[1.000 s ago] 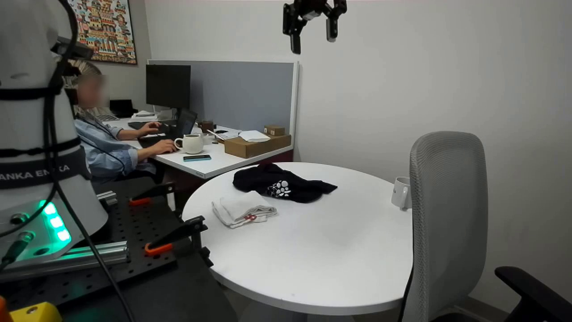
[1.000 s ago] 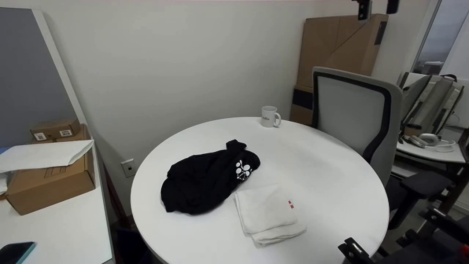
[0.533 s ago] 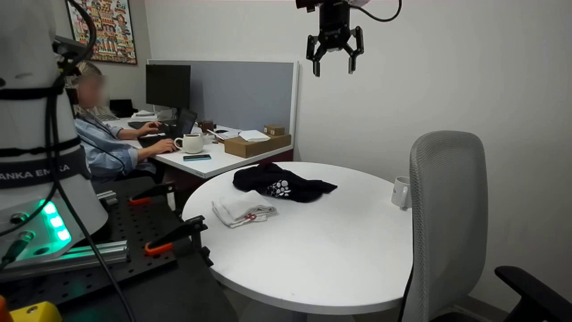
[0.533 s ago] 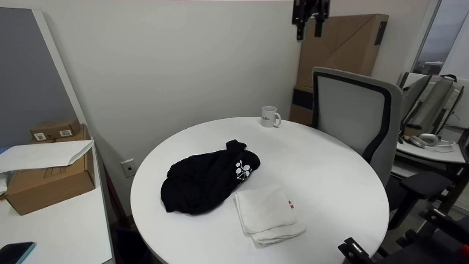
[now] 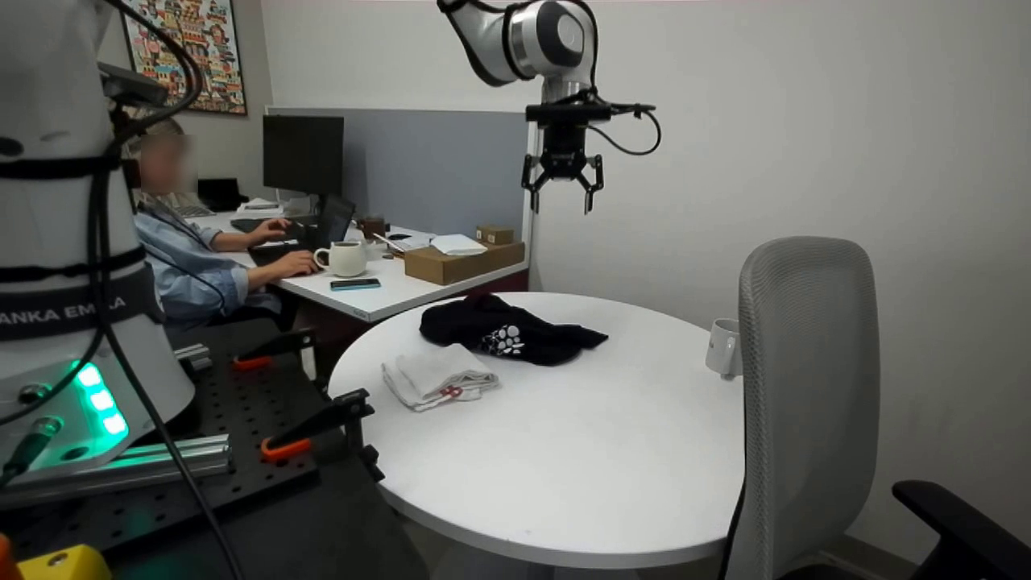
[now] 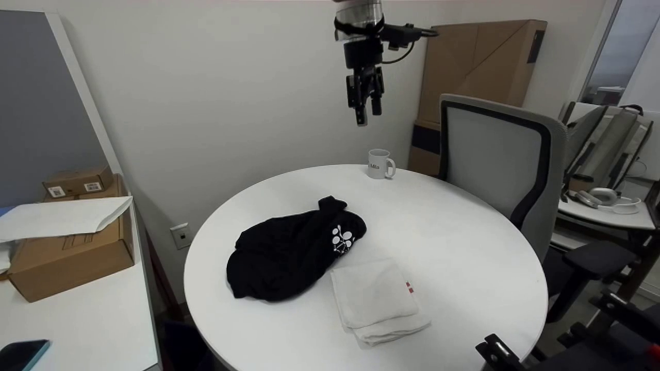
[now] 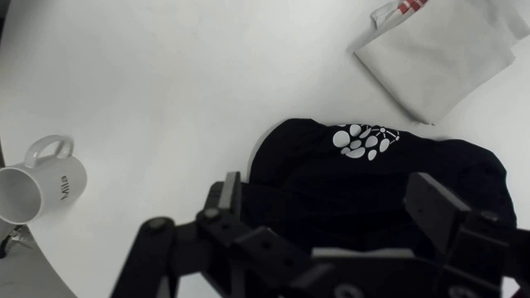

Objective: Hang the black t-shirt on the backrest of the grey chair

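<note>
The black t-shirt lies crumpled on the round white table (image 5: 580, 475), with a white dotted print on it. It shows in both exterior views (image 5: 544, 342) (image 6: 283, 257) and in the wrist view (image 7: 306, 165). The grey chair (image 5: 809, 387) stands at the table's edge, its backrest upright and bare; it also shows in an exterior view (image 6: 495, 154). My gripper (image 5: 561, 203) is open and empty, high above the table and pointing down; it also shows in an exterior view (image 6: 369, 116). In the wrist view its spread fingers (image 7: 232, 194) frame the shirt below.
A folded white cloth (image 6: 376, 299) lies beside the shirt. A white mug (image 6: 378, 164) stands near the table's far edge, close to the chair. A desk with a cardboard box (image 5: 463, 262) and a seated person (image 5: 193, 250) are beyond the table.
My open gripper has come down into view, swung away from the chair side and now hangs over the shirt's side of the table. The shirt, cloth, mug and chair have not moved.
</note>
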Robot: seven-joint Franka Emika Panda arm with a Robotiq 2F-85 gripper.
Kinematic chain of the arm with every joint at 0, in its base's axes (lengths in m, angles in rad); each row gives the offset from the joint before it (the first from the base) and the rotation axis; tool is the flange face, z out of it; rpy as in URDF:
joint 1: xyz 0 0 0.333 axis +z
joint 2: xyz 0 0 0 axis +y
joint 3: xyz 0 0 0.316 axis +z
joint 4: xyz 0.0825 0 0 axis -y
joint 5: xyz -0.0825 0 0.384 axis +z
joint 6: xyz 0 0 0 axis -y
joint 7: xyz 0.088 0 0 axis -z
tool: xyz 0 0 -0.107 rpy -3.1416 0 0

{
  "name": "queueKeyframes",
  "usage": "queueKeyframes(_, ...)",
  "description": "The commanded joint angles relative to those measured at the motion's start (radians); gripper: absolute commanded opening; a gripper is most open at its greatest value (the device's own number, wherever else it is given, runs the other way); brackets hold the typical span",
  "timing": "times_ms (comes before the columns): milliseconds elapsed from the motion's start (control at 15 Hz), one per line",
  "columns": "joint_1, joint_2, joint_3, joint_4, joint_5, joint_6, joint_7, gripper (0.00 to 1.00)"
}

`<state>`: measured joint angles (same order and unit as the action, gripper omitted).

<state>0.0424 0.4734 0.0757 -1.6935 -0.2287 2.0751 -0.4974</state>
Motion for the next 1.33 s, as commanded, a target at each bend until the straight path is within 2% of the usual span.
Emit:
queueKeyframes(0,0.033,0.171,-0.015,0.162,-0.094,0.006,0.012,1.0)
queueKeyframes(133,0.03,0.273,-0.028,0.267,-0.099,0.045,0.051,1.0)
queueKeyframes(400,0.0,0.456,-0.039,0.477,-0.036,0.053,0.102,1.0)
queueKeyframes(800,-0.085,0.679,0.025,0.746,0.186,-0.039,0.146,1.0)
queueKeyframes(1000,-0.103,0.764,0.059,0.867,0.283,-0.095,0.186,1.0)
queueKeyframes(1267,-0.101,0.839,0.088,0.952,0.366,-0.125,0.243,1.0)
